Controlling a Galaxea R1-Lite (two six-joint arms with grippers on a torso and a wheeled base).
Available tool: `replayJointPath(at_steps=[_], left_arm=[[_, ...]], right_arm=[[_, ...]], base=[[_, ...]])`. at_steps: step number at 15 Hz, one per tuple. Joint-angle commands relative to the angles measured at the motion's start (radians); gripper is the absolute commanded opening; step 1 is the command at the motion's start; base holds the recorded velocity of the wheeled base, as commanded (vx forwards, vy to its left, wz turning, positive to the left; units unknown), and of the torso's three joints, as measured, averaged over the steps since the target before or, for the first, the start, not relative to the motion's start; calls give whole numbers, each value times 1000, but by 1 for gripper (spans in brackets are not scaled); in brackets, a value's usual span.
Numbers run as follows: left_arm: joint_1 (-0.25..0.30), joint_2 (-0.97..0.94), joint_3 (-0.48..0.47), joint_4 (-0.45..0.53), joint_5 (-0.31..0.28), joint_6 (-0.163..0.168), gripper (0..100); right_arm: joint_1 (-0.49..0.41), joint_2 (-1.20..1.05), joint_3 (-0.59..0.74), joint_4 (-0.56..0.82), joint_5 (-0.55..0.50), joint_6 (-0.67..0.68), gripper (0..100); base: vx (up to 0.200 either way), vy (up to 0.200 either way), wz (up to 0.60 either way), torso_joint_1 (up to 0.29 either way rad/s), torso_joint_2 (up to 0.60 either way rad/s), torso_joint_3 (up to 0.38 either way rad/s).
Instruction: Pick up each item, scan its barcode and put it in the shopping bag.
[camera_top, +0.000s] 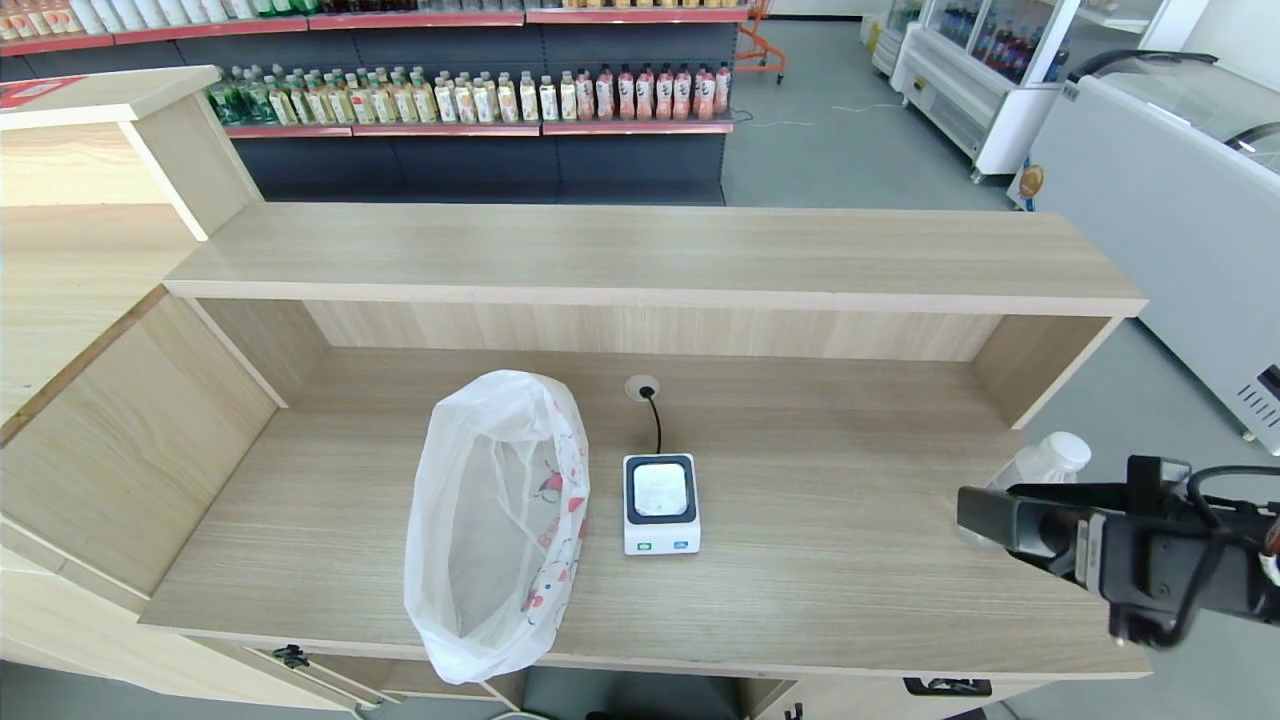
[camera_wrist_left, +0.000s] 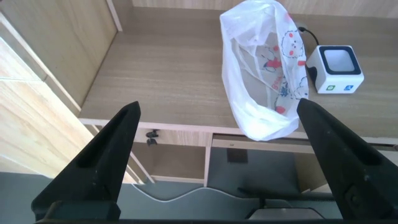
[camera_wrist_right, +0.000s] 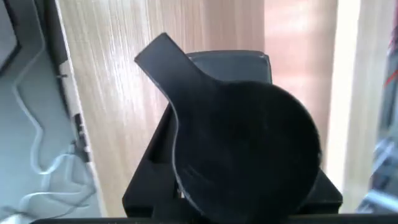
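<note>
In the head view, the bottle (camera_top: 1045, 462) is standing at the counter's (camera_top: 850, 580) right edge, just behind the right gripper (camera_top: 985, 520); whether that claw is gripping, I cannot tell. The left wrist view is showing the left gripper (camera_wrist_left: 217, 107) spread wide, facing the bag (camera_wrist_left: 261, 74) and the scanner (camera_wrist_left: 336, 68) beside it.

A wide stretch of bench (camera_top: 830, 570) runs between the scanner (camera_top: 660, 503) and the bottle (camera_top: 1045, 462) beside my right tool (camera_top: 985, 515). The shopping bag (camera_top: 500, 520) stands just left of the scanner, mouth open upward. Side walls (camera_top: 130, 450) and the upper shelf (camera_top: 650, 255) box me in behind.
</note>
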Motion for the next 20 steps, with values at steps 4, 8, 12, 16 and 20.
replayJointPath(at_steps=[4, 8, 12, 16, 20], left_arm=[[0, 0, 0, 0, 0, 0, 100], [0, 0, 0, 0, 0, 0, 100], [0, 0, 0, 0, 0, 0, 100], [0, 0, 0, 0, 0, 0, 100], [0, 0, 0, 0, 0, 0, 100]], right_arm=[[46, 71, -37, 25, 446, -840, 0], [281, 215, -13, -35, 497, -1233, 0], [371, 307, -77, -123, 503, -1313, 0], [497, 415, -79, -371, 503, -1308, 0], [523, 459, -117, -376, 517, -1296, 0]], base=[[0, 0, 0, 0, 0, 0], [0, 0, 0, 0, 0, 0], [0, 0, 0, 0, 0, 0], [0, 0, 0, 0, 0, 0], [0, 0, 0, 0, 0, 0]])
